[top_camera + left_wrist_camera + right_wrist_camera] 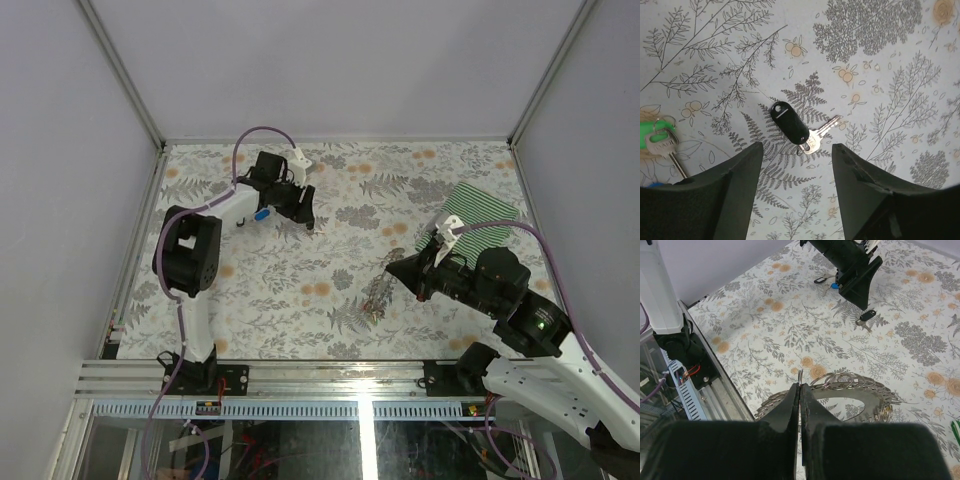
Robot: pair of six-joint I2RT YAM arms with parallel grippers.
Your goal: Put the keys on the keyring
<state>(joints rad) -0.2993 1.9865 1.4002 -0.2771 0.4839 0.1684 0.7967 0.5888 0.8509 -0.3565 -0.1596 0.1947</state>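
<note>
Nothing threaded yet: black key [790, 123] lies just ahead of released left gripper [796, 147]; right gripper [800, 387] clenched on keyring [855, 379] rim.

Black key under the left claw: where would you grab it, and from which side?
Probably take the black key by its plastic head, pinched across its narrow width from straight above. It lies flat on the table, so no side gives a way under it, and the head looks thicker than the thin blade. The open left claw hangs over it.
</note>
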